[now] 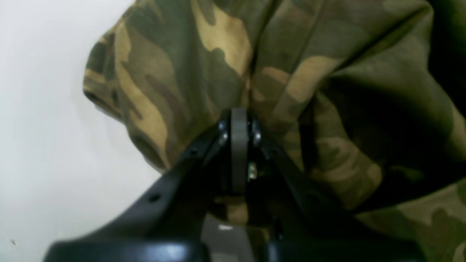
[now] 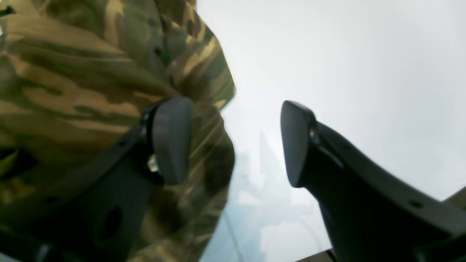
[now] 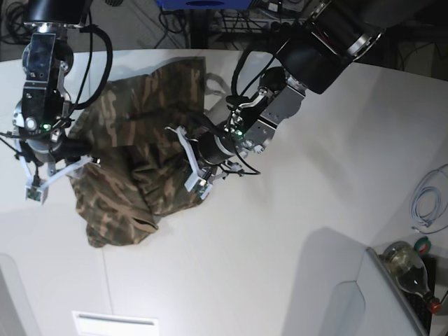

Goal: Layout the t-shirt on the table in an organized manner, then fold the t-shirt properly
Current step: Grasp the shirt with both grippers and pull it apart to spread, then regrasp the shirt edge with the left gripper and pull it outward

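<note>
1. A coil of thin pale grey cable [image 3: 425, 203] lies at the right edge of the wide, smooth white table [image 3: 294, 231], well apart from the cloth.
2. At the lower right corner, beyond the table's edge, a clear glass bottle with a red cap [image 3: 411, 271] lies tilted among dark clutter.
3. A flat white rectangular label [image 3: 114, 323] sits on the table near the front edge, below the cloth and apart from it.
4. Dark cables and equipment crowd the floor behind the table's curved far edge.
5. The large soft camouflage t-shirt in olive green, dark brown and tan [image 3: 133, 161] lies bunched and creased on the left half of the table, between the two arms, with one end reaching towards the far edge and a crumpled lobe nearest the front.
6. The left arm reaches across the shirt's right side and hides part of it in the base view.
7. The black left gripper [image 1: 239, 120] has its jaws pressed together, their tips against a gathered fold of the t-shirt, with cloth draping to either side.
8. The black right gripper [image 2: 233, 142] stands with its fingers [image 2: 171, 138] apart; one finger lies against the shirt's edge, the other over bare table, and nothing is pinched between them.
</note>
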Controlling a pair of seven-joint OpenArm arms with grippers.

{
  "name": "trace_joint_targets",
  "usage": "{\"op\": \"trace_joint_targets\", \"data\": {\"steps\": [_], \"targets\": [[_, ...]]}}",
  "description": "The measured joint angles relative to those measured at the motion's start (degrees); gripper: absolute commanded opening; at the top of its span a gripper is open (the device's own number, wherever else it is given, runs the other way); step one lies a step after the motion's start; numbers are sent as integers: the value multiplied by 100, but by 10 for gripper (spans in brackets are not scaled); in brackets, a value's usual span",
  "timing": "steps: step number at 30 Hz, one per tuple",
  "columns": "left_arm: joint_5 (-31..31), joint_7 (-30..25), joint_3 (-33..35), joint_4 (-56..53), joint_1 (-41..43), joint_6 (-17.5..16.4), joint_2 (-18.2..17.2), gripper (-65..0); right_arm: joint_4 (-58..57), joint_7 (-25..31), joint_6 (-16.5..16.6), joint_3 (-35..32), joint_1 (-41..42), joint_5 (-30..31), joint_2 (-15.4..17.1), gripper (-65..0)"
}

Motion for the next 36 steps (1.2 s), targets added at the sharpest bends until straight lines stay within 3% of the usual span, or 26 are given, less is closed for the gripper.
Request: {"op": "trace_joint_targets", "data": {"steps": [4, 7, 9, 12, 19, 26, 29, 36], "targets": [[0, 2, 0, 4, 13, 0, 0, -650, 9, -28, 0, -260, -50, 33, -74, -216], [0, 2, 0, 4, 13, 0, -2, -650, -76, -26, 0, -271, -52, 24, -68, -240], [2, 4, 0, 4, 13, 0, 2, -650, -76, -22, 0, -267, -101, 17, -57, -365], [0, -4, 0, 4, 13, -2, -39, -650, -74, -33, -2, -245, -149, 33, -63, -647], [-59, 4, 2, 138, 35, -44, -428, -650, 269, -15, 2, 789, -393, 72, -61, -650], [-42, 28, -15, 1054, 297, -4, -754, -650, 481, 31, 4, 1775, -743, 98, 59, -648], [-61, -20, -35, 1263, 367, -22, -839, -650, 553, 378, 7, 2103, -949, 120, -31, -648], [-11, 26, -1329, 1294, 1036, 7, -1150, -650, 201, 1073, 22, 2916, -929, 98, -153, -648]]}}
